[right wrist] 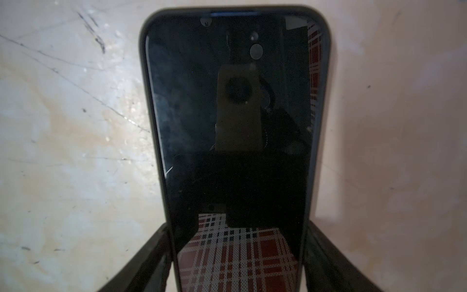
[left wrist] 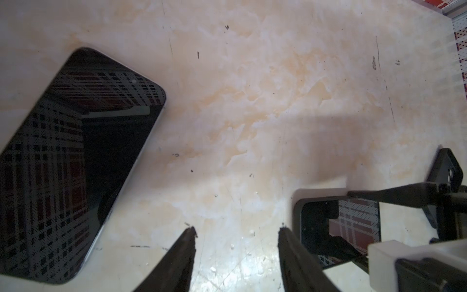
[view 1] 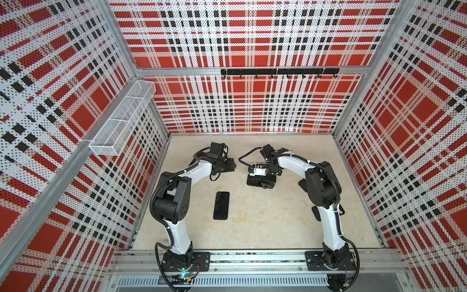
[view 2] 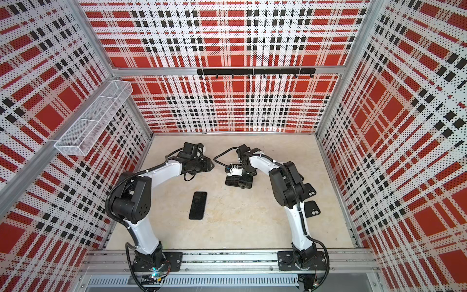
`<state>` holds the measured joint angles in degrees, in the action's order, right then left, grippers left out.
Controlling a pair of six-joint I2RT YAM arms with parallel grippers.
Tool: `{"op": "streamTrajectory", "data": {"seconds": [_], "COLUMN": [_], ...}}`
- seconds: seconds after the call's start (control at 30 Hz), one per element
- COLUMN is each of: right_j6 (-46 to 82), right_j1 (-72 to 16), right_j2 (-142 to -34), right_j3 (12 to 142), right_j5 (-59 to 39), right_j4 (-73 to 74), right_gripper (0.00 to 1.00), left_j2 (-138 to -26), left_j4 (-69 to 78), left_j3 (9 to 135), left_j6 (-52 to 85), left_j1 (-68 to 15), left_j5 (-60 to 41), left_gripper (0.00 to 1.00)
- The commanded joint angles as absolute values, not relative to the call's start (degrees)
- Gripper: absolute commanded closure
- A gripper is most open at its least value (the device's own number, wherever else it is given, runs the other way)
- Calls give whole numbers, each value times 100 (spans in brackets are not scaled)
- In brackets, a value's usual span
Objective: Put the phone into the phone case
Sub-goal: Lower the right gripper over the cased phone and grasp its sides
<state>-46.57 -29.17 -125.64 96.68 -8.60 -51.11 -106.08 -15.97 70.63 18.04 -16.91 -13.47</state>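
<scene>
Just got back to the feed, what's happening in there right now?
The right gripper straddles a phone lying flat on the table. The phone seems to sit in a dark case already, though I can't tell whether it is gripped. The left gripper hovers open and empty nearby. A second phone lies untouched, screen up, and three spare cases lie behind the right arm.

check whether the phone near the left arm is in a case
Out: the phone lies bare on the table, its silver edge uncovered.
</scene>
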Motion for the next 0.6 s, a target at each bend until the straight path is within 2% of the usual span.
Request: {"op": "streamTrajectory", "data": {"seconds": [0.0, 0.1, 0.33, 0.57], "right_j6": [-4419, -4014, -2614, -601], "right_j1": [-2936, -2912, -2536, -2122], "right_j2": [-12325, -12060, -11607, -11443], "right_j3": [9495, 9393, 9154, 8965], "right_j5": [-879, -767, -692, 222], "right_j4": [-5017, -4734, -3986, -2963], "right_gripper": [37, 46, 49, 57], "left_j2": [-10354, -10336, -10249, -10155], "left_j4": [-1650, -1653, -1658, -1652], "left_j3": [6988, 6992, 6993, 6987], "left_j6": [1720, 1723, 1724, 1722], "left_j1": [-1652, -1644, -1635, -1600], "left_j5": [-1398, -1409, -1411, -1390], "left_gripper": [44, 44, 44, 45]}}
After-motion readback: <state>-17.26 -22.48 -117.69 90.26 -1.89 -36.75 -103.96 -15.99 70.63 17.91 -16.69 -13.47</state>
